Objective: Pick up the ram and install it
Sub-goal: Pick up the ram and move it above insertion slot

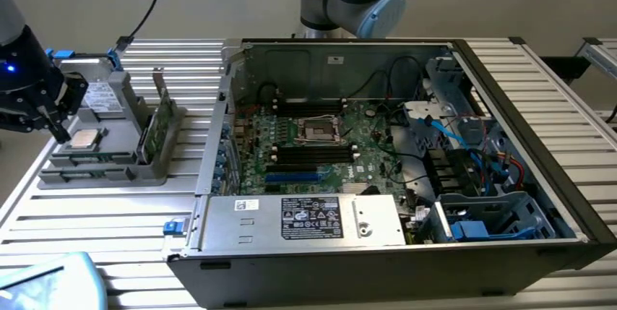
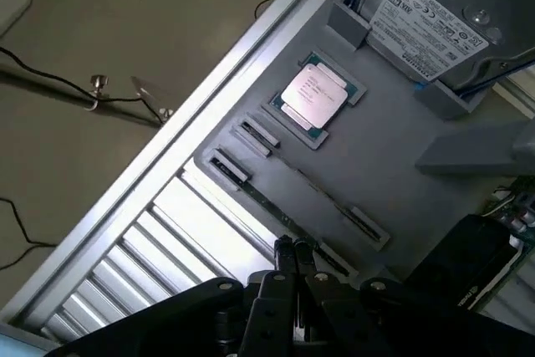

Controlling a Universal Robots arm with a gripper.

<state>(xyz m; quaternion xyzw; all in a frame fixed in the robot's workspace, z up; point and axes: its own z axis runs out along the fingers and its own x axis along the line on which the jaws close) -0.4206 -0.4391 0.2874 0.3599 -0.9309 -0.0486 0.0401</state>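
Ram (image 2: 267,202) is not yet in the end effector (image 2: 291,248), whose fingers are drawn together with nothing between them. It hangs just above the thin stick, which stands on edge between the end clips of a grey holder (image 2: 393,148). Just beside that slot on the same holder lies the square processor chip (image 2: 313,96), and beyond it a hard drive (image 2: 435,14). In the exterior view the holder rests on the slatted desk (image 1: 97,216) at that view's left. The open computer case (image 1: 222,108) is at its right, well apart from the holder, with dark memory slots (image 1: 308,152) on the board inside.

The main risk I see is the fingers themselves. Brought down as they stand, they would press on the stick's top edge instead of straddling it. They could then flex the board or jam it in the clips. A sideways drift could knock the processor chip. A grasp taken off-centre may let the ram tilt, and a tilted stick would bind at the slot.
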